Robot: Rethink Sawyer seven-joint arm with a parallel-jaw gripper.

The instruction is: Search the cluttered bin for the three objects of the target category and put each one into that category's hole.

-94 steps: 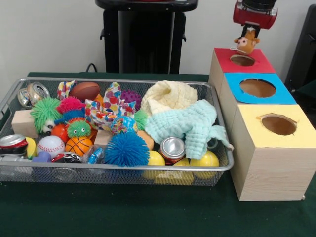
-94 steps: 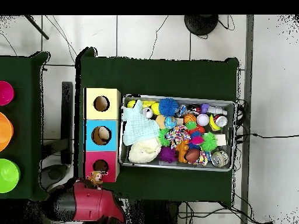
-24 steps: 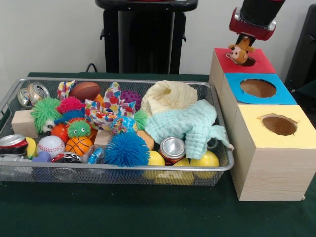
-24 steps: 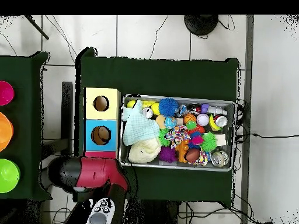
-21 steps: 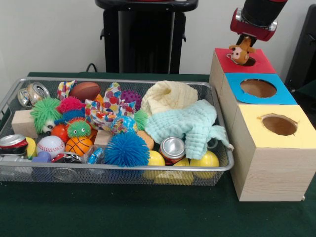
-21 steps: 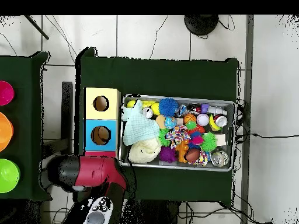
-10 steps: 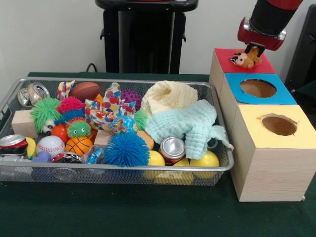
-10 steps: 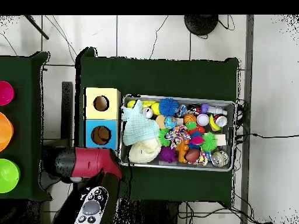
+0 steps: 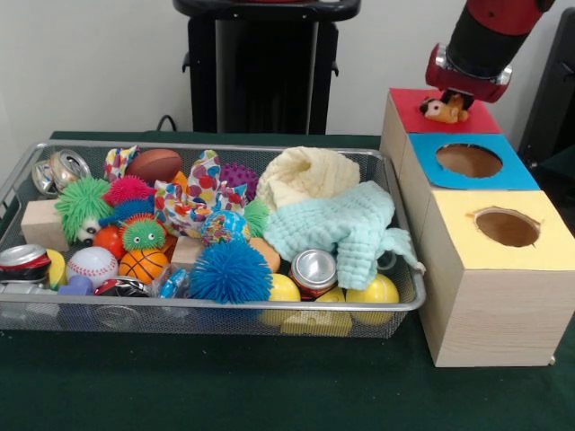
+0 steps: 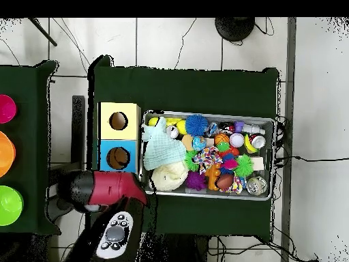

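Note:
The cluttered bin (image 9: 216,306) is a wide wire-mesh tray full of balls, spiky toys, cans, cloths and wood blocks; it also shows in the overhead view (image 10: 204,113). To its right stand three wooden boxes with holes: red top (image 9: 481,117), blue top (image 9: 469,162), yellow top (image 9: 505,224). My gripper (image 9: 449,101) is low over the red box, shut on a small brown and orange plush toy (image 9: 445,110) that lies at the red box's hole and hides it. In the overhead view my arm (image 10: 102,188) covers the red box.
A black pedestal (image 9: 265,63) stands behind the bin. Green cloth covers the table (image 9: 269,386). A mint cloth (image 9: 346,229) hangs over the bin's right end near the boxes. Coloured bowls (image 10: 8,205) sit on a second table at the left.
My gripper has come down from above the red box to its top. The plush toy, which hung above the hole, now sits at the hole. In the overhead view the arm now covers the red box.

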